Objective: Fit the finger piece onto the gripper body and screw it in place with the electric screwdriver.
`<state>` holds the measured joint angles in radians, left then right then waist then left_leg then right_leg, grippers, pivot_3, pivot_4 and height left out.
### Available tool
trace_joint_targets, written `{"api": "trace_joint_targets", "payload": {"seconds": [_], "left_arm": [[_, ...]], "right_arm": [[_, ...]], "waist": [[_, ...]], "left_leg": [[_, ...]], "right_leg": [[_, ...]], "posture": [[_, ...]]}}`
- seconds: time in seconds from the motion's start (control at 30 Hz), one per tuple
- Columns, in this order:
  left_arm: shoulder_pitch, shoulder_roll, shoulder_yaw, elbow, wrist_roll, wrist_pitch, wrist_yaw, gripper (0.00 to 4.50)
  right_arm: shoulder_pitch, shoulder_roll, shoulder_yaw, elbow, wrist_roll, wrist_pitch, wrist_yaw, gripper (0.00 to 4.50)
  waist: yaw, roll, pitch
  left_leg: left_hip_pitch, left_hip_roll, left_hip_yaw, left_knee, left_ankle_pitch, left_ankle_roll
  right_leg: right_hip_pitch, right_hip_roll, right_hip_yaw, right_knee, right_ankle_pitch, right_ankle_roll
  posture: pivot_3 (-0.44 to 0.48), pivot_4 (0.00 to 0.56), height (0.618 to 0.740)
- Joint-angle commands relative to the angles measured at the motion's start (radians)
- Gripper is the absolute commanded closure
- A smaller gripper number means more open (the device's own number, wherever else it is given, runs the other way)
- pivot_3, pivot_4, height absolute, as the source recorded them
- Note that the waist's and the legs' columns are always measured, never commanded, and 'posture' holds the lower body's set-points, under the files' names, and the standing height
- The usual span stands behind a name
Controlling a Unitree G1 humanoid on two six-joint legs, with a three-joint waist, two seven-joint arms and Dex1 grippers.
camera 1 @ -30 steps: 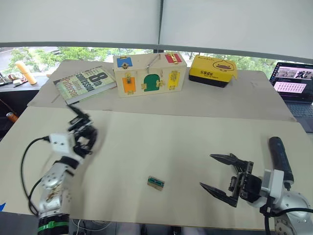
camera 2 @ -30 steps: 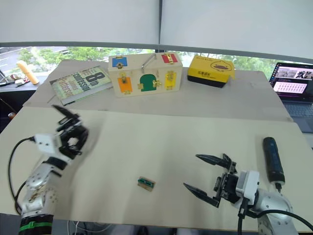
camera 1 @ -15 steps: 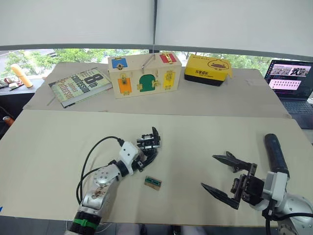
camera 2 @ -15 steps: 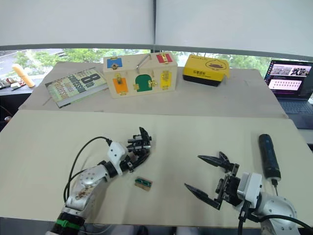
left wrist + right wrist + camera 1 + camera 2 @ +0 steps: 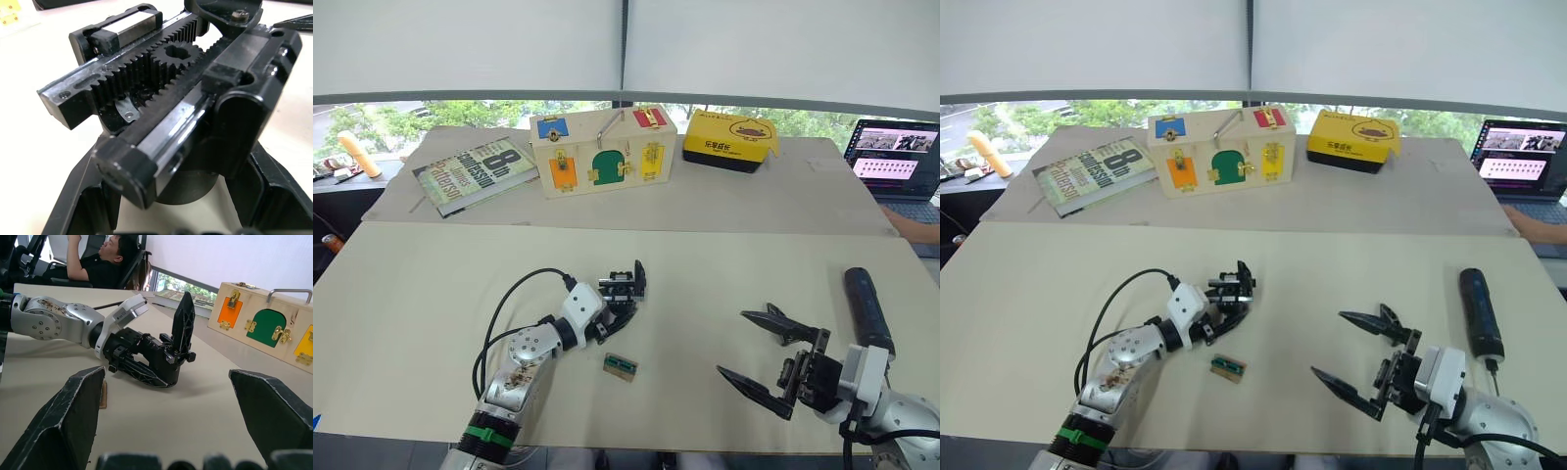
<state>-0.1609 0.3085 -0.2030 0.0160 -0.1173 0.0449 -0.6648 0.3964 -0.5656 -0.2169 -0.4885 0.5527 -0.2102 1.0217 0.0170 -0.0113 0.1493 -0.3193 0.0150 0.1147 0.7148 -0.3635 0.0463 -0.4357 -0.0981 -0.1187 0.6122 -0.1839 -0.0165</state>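
Gripper body [image 5: 619,294] sits mid-bench, clamped in the left gripper [image 5: 1224,305]. Right gripper [image 5: 766,360] hangs wide and empty; screwdriver [image 5: 867,309] lies untouched beside it. Fitting and screwing both remain outstanding.

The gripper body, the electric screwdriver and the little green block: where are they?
gripper body [image 5: 620,291], left eye view, blocky middle.
electric screwdriver [image 5: 867,309], left eye view, mid-barrel.
little green block [image 5: 621,366], left eye view, top face.

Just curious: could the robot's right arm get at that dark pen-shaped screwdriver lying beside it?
Probably yes: the electric screwdriver lies bare on the table just beside the open, empty right pincer, nothing between.
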Motion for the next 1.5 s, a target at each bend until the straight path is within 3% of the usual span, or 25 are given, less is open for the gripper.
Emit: {"api": "trace_joint_targets", "payload": {"seconds": [0.03,0.1,0.33,0.63,0.9,1.27,1.37,1.47,1.5], "left_arm": [[0.031,0.016,-0.006,0.003,-0.001,0.050,-0.012,0.73],[0.036,0.021,0.006,-0.003,-0.020,0.050,-0.026,0.05],[0.023,0.093,0.070,-0.006,-0.094,0.048,-0.118,0.05],[-0.127,0.232,0.116,0.189,-0.197,-0.014,-0.444,0.05],[-0.377,0.159,0.045,0.511,-0.145,-0.173,-0.678,0.05],[-0.536,0.051,0.028,0.822,-0.065,-0.361,-0.765,0.05],[-0.540,0.043,0.044,0.841,-0.067,-0.383,-0.767,0.83],[-0.504,0.045,0.069,0.795,-0.079,-0.419,-0.734,2.16],[-0.476,0.044,0.084,0.745,-0.094,-0.400,-0.706,2.20]], "right_arm": [[-0.002,-0.014,-0.026,-0.042,0.007,-0.012,-0.005,0.00],[-0.002,-0.016,-0.024,-0.043,0.008,-0.011,-0.007,0.00],[0.009,-0.011,-0.022,-0.042,0.003,-0.019,-0.011,0.00],[0.035,0.008,-0.029,-0.037,-0.015,-0.042,-0.019,0.00],[0.054,-0.007,-0.042,-0.065,-0.005,-0.022,-0.029,0.00],[0.104,-0.004,-0.056,-0.093,-0.014,-0.023,-0.048,0.00],[0.124,0.005,-0.057,-0.102,-0.024,-0.032,-0.058,0.00],[0.145,0.017,-0.056,-0.108,-0.035,-0.042,-0.065,0.00],[0.151,0.021,-0.054,-0.110,-0.038,-0.045,-0.067,0.00]], "waist": [[-0.002,0.002,-0.001],[-0.003,0.003,-0.002],[-0.005,0.003,-0.002],[0.002,0.004,-0.002],[0.006,0.003,-0.002],[-0.005,0.002,-0.001],[-0.004,0.002,-0.001],[-0.004,0.001,-0.001],[-0.005,0.001,-0.001]], "left_leg": [[0.000,0.000,0.000,0.000,0.000,0.000],[0.001,0.000,0.000,0.000,0.000,0.000],[0.002,0.001,0.000,0.000,0.000,0.000],[-0.001,0.000,0.000,0.001,0.000,0.000],[-0.002,-0.001,0.001,0.002,0.000,0.000],[-0.002,-0.001,0.001,0.003,0.000,0.000],[-0.002,-0.001,0.000,0.003,0.000,0.001],[-0.002,-0.001,0.000,0.003,0.000,0.001],[-0.002,-0.001,0.000,0.003,-0.001,0.001]], "right_leg": [[0.000,0.000,0.000,0.000,0.000,0.000],[0.001,0.000,0.000,0.000,0.000,0.000],[0.001,0.000,0.001,0.000,0.000,0.000],[0.000,0.000,-0.001,0.000,0.000,0.000],[0.001,0.004,-0.001,-0.001,0.000,0.000],[0.001,0.005,0.000,-0.001,0.000,0.000],[0.001,0.004,0.000,-0.001,0.000,0.000],[0.001,0.004,0.000,-0.001,0.000,0.001],[0.001,0.004,0.000,-0.001,0.000,0.001]], "posture": [[0.000,0.150,0.740],[0.000,0.150,0.740],[0.000,0.150,0.740],[0.000,0.150,0.740],[0.000,0.150,0.740],[0.000,0.150,0.740],[0.000,0.150,0.740],[0.000,0.150,0.740],[0.000,0.150,0.740]]}}
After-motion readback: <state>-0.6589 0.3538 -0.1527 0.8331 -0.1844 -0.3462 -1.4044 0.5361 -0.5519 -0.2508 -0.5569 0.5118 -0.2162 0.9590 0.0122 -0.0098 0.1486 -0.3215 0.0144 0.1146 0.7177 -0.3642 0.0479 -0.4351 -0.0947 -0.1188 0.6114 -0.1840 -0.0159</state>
